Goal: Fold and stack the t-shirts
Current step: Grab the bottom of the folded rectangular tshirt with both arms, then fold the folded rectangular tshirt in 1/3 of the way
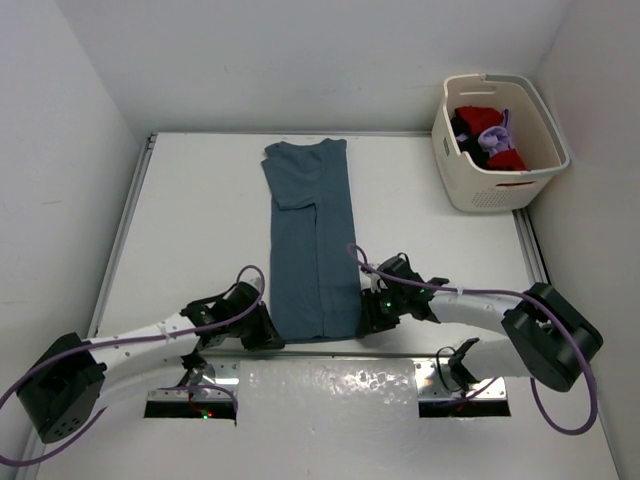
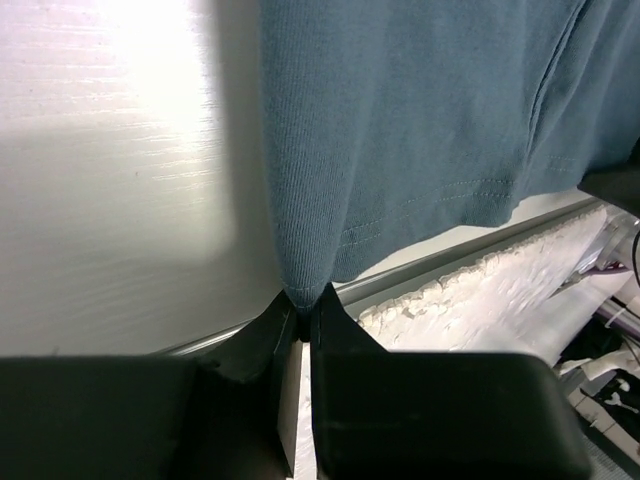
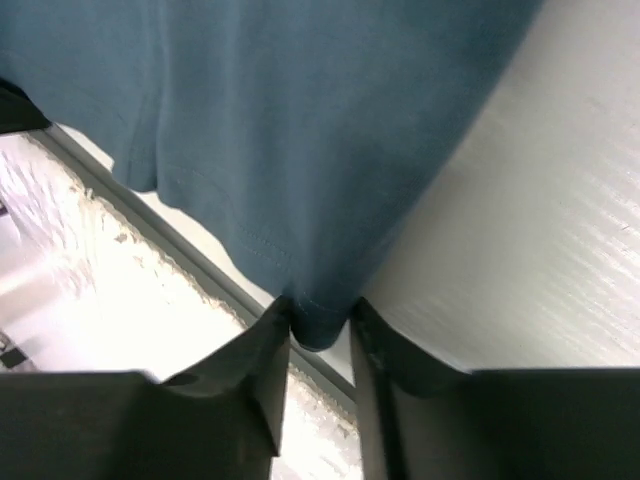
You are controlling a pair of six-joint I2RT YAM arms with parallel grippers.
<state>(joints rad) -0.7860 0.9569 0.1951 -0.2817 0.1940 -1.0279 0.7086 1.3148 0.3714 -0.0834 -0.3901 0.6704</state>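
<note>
The left gripper [image 2: 303, 300] pinches the teal shirt [image 1: 312, 240] at its near left corner; the right gripper [image 3: 320, 318] grasps the right corner.

Both arms lay stretched low and forward from their bases, with the forearms angled inward toward each other. The left gripper [image 2: 303, 300] was pinched tight, its two black fingers almost meeting, and a corner of the teal-blue t-shirt [image 2: 420, 120] was squeezed between their tips. The right gripper [image 3: 320, 312] stood slightly wider, and a bunched hem corner of the same shirt filled the gap between its fingertips, which both touched the cloth.
</note>
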